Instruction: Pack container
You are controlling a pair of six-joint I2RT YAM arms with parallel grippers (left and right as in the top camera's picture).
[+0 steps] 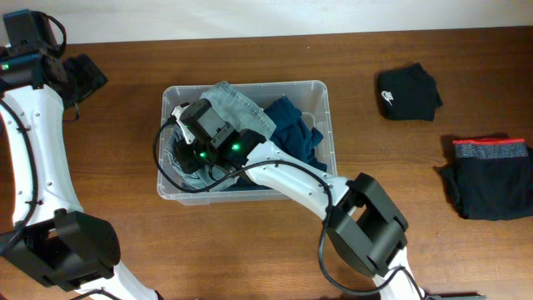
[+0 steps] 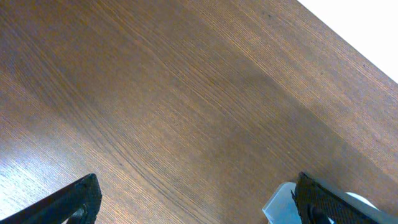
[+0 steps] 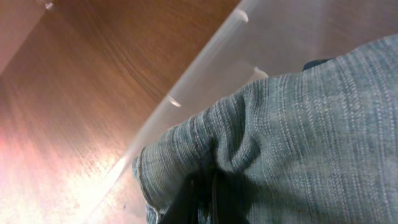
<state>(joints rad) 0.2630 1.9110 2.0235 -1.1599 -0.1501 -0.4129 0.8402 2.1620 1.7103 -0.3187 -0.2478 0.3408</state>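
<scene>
Settling the denim garment (image 1: 241, 107) into the container (image 1: 326, 87) calls for a low, slow release. Lower the fold until it rests flat in the left half of the bin, beside the dark teal garment (image 1: 291, 125). Part the jaws only then, so the cloth does not spring over the rim. Avoid pushing against the walls, since the clear bin probably slides easily.

The container sits at the centre of the tabletop (image 1: 125, 50). The right arm reaches from the near right across the near wall, with its wrist angled into the left half. The right gripper (image 3: 202, 196) has its jaws pressed together, apparently pinching a fold of denim, though the wrist view is too close to confirm the hold. The left gripper (image 2: 196, 199) hangs at the far left, jaws spread over bare wood, well apart from the bin. A black garment (image 1: 408, 92) and a red-banded folded garment (image 1: 487, 179) lie at the right, not yet packed.
</scene>
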